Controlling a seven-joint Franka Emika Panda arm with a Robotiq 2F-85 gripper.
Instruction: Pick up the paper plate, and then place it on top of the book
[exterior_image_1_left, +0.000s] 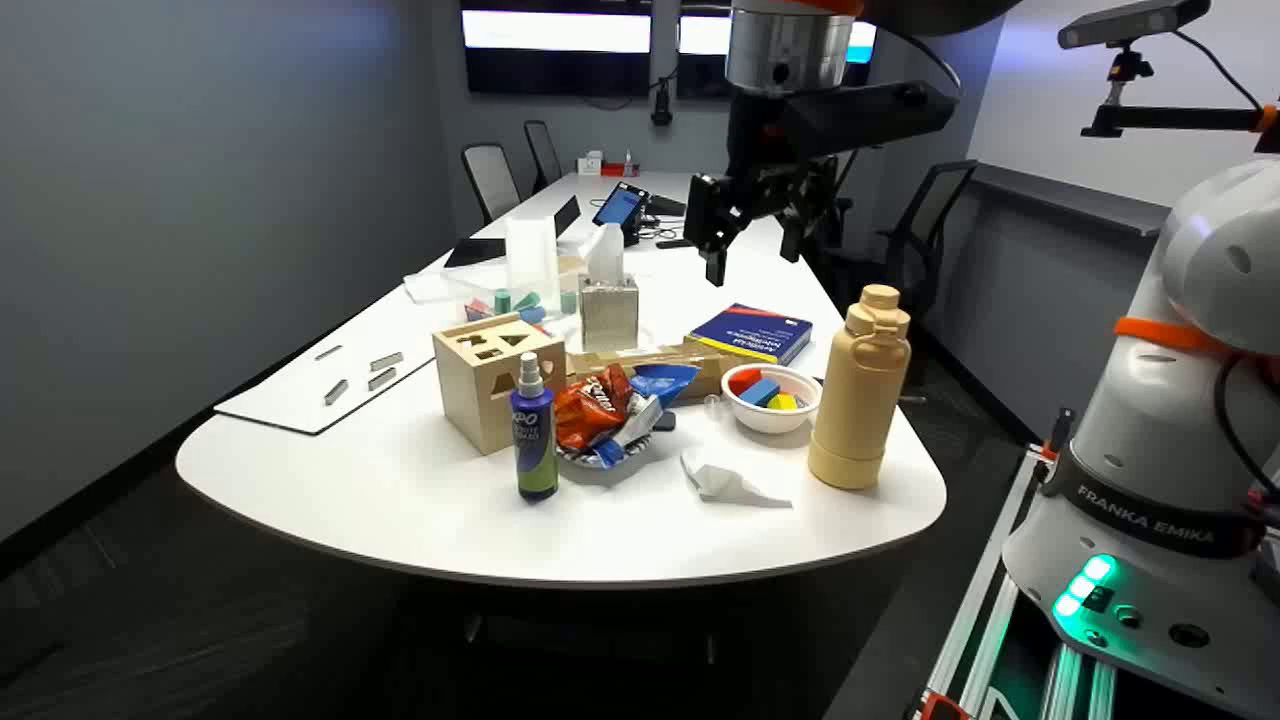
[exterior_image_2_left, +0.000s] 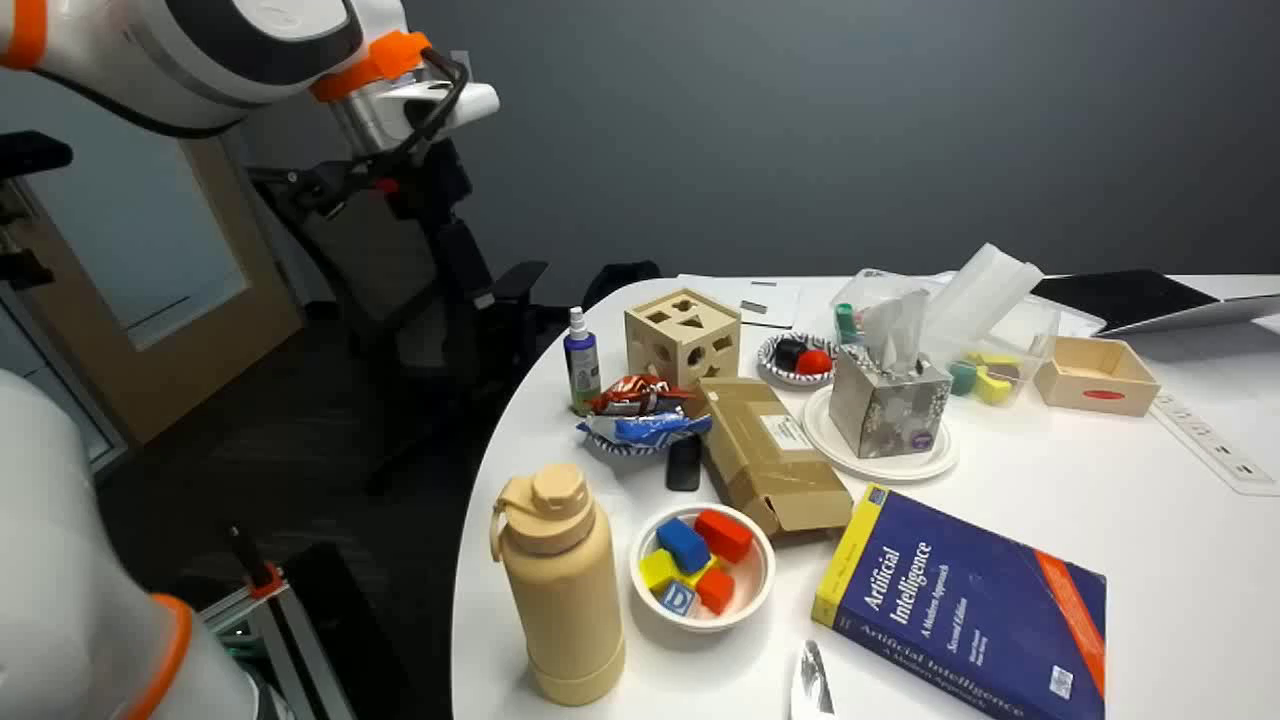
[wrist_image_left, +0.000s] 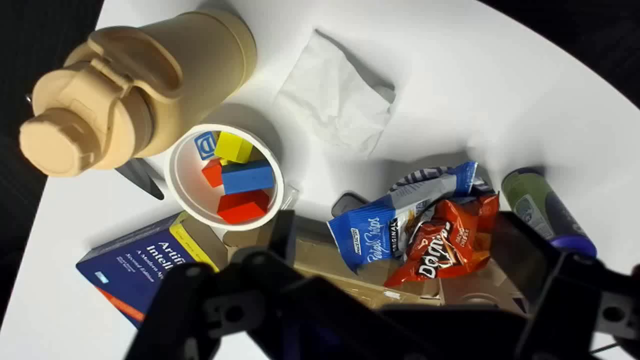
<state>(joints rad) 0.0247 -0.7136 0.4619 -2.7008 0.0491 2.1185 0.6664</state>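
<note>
The paper plate has a dark-and-white striped rim and shows in both exterior views (exterior_image_1_left: 582, 461) (exterior_image_2_left: 625, 448) and the wrist view (wrist_image_left: 417, 176). A red-orange chip bag (wrist_image_left: 445, 245) and a blue-and-white snack bag (wrist_image_left: 367, 235) lie on it and hide most of it. The thick blue book (exterior_image_1_left: 750, 330) lies flat on the table, with a yellow spine edge and a red stripe; it also shows in an exterior view (exterior_image_2_left: 980, 600) and the wrist view (wrist_image_left: 135, 265). My gripper (exterior_image_1_left: 752, 264) is open and empty, high above the table; in the wrist view the bags appear between its fingers (wrist_image_left: 397, 225).
A tall tan bottle (exterior_image_2_left: 560, 590) stands near a white bowl (exterior_image_2_left: 762, 590) of blocks. A cardboard box (exterior_image_2_left: 750, 460) lies between plate and book. A spray bottle (exterior_image_1_left: 535, 440) and wooden shape box (exterior_image_1_left: 480, 390) stand beside the plate. A crumpled napkin (exterior_image_1_left: 722, 482) lies in front.
</note>
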